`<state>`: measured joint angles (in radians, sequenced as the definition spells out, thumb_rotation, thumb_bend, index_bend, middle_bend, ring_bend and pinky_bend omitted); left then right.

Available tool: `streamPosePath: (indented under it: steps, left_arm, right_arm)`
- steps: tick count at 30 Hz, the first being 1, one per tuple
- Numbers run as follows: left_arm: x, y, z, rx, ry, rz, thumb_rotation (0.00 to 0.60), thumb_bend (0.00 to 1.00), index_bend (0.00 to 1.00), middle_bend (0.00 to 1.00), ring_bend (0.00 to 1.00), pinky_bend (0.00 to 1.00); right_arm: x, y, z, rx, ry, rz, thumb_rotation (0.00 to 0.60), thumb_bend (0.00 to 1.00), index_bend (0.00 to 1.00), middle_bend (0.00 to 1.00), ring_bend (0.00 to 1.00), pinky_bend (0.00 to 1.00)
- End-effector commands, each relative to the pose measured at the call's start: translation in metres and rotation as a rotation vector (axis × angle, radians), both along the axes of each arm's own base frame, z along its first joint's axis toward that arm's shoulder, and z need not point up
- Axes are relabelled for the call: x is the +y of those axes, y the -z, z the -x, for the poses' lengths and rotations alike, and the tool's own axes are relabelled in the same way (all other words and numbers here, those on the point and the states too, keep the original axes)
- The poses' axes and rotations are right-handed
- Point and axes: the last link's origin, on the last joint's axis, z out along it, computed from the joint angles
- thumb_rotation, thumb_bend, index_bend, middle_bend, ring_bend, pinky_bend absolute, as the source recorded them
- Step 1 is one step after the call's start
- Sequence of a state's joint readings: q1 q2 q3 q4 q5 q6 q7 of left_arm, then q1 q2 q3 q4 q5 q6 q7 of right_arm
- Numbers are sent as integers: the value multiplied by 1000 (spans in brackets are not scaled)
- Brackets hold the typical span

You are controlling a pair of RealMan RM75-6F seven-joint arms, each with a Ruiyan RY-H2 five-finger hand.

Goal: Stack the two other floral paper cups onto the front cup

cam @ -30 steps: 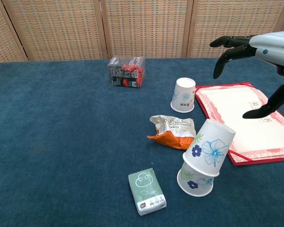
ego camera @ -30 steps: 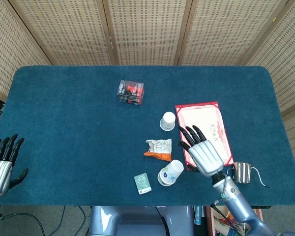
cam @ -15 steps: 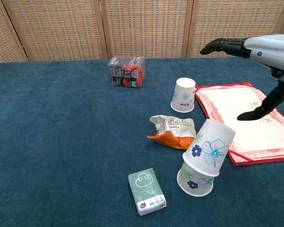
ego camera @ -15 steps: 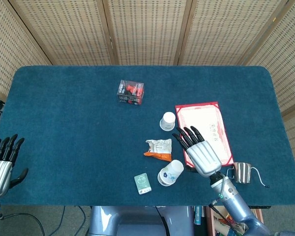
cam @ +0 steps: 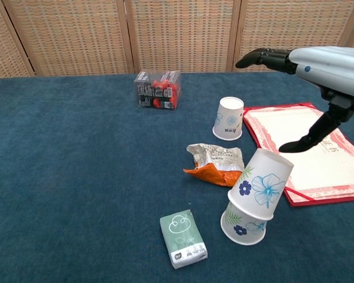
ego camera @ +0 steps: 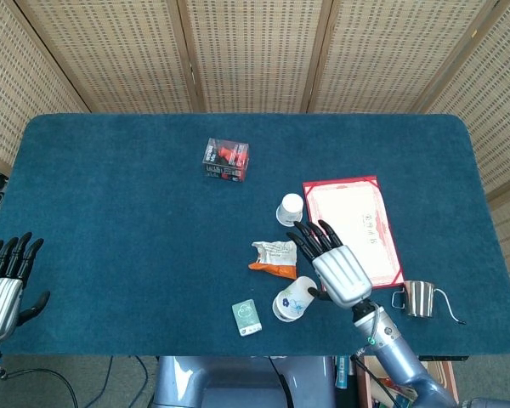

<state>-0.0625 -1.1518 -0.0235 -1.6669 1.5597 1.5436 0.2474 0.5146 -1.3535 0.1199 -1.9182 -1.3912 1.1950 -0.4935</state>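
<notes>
Two floral paper cups point(cam: 253, 197) point(ego camera: 293, 298) stand stacked upside down near the table's front edge, the upper one tilted to the right. A third floral cup point(cam: 229, 118) point(ego camera: 291, 209) stands upside down further back, beside the red-edged certificate. My right hand point(ego camera: 331, 263) point(cam: 310, 71) hovers open with fingers spread, above the table between the stack and the lone cup, holding nothing. My left hand point(ego camera: 2, 280) hangs open past the table's front left corner.
A crumpled orange-and-white snack wrapper point(cam: 215, 164) lies between the cups. A green tissue pack point(cam: 183, 238) sits front left of the stack. A clear box of red items point(cam: 157, 90) stands further back. A red-edged certificate point(cam: 307, 150) and a small metal cup point(ego camera: 419, 297) lie to the right.
My right hand has drifted left and slightly forward, closer to the stack. The cups and my left hand have not moved.
</notes>
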Motion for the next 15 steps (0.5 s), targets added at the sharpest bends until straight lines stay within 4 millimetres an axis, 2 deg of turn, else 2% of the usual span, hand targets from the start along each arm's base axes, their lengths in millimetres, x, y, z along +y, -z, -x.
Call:
streamPosePath:
  steps: [1,11,15]
  left_arm:
    - [0,0,0,0,-1,0,600,309,0,0,0,0]
    - [1,0,1,1,-1,1,600,308,0,0,0,0]
    - [0,1,0,1,-1,3,600,308,0,0,0,0]
  right_arm:
    - [-1,2,0,-1,0,0,600,69,92,0,0,0]
    - [0,9,0,-1,4,-20,600,69,92,0,0,0]
    - [11,12,-10,-40,-14,-56,600,69,92,0,0,0]
